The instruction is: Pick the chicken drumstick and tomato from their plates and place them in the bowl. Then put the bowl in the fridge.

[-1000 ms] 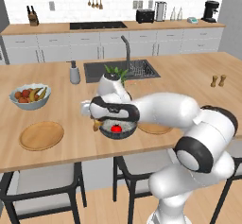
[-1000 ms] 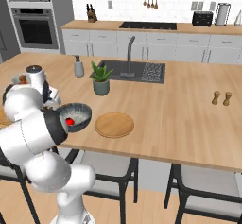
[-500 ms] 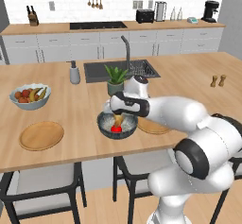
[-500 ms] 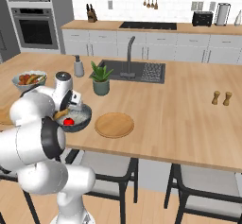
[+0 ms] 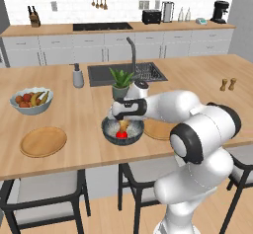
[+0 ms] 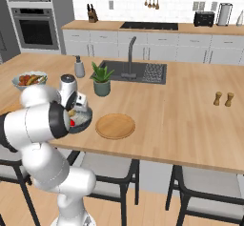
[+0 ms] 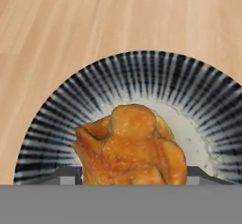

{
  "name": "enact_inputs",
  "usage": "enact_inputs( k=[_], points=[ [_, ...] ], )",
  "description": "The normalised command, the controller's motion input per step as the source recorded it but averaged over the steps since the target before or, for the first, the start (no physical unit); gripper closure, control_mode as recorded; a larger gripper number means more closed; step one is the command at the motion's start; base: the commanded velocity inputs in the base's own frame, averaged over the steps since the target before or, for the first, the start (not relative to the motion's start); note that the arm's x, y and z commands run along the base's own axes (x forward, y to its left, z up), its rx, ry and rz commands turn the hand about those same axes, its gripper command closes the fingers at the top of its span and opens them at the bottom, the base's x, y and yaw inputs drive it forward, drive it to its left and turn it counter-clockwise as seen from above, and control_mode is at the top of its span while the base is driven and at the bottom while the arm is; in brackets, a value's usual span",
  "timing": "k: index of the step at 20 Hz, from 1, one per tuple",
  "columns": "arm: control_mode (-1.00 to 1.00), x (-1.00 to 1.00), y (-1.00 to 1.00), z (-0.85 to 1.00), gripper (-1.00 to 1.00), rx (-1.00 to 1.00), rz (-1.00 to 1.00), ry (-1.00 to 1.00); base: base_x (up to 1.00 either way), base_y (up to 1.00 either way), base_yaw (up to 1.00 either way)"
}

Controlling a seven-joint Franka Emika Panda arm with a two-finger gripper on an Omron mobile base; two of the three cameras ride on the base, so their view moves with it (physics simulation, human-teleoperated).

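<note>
The dark grey-blue bowl stands near the counter's front edge. The red tomato lies inside it. My gripper hangs just over the bowl, shut on the golden-brown chicken drumstick, which sits low above the pale inside. One wooden plate lies to the bowl's left. The other plate lies to its right, partly behind my arm in the left base view. The fridge is out of view.
A pale blue fruit bowl sits at the far left. A potted plant stands before the sink, and a soap dispenser stands to the sink's left. Salt and pepper shakers stand at the right. Stools line the counter's front.
My hand has swung from the bowl's left side to over its middle, carrying the drumstick, and come down closer to the bowl. The tomato and bowl have stayed put.
</note>
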Motion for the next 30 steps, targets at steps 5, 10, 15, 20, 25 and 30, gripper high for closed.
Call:
enact_inputs(
  k=[5,10,15,20,25,30],
  points=[
    [-1.0,0.3,-0.02,-0.15,1.0,-0.01,-0.01,0.08,0.0,0.0,0.0],
    [-1.0,0.15,0.0,-0.17,1.0,0.0,0.0,0.06,0.0,0.0,0.0],
    [-1.0,0.16,0.0,-0.15,-1.0,0.0,0.0,0.06,0.0,0.0,0.0],
    [-1.0,0.03,0.0,-0.19,-1.0,0.0,0.0,0.04,0.0,0.0,0.0],
    [-1.0,-0.09,0.0,-0.08,-1.0,0.0,0.0,0.02,0.0,0.0,0.0],
    [-1.0,-0.14,0.0,0.15,-1.0,0.0,-0.02,0.01,0.0,0.0,0.0]
  ],
)
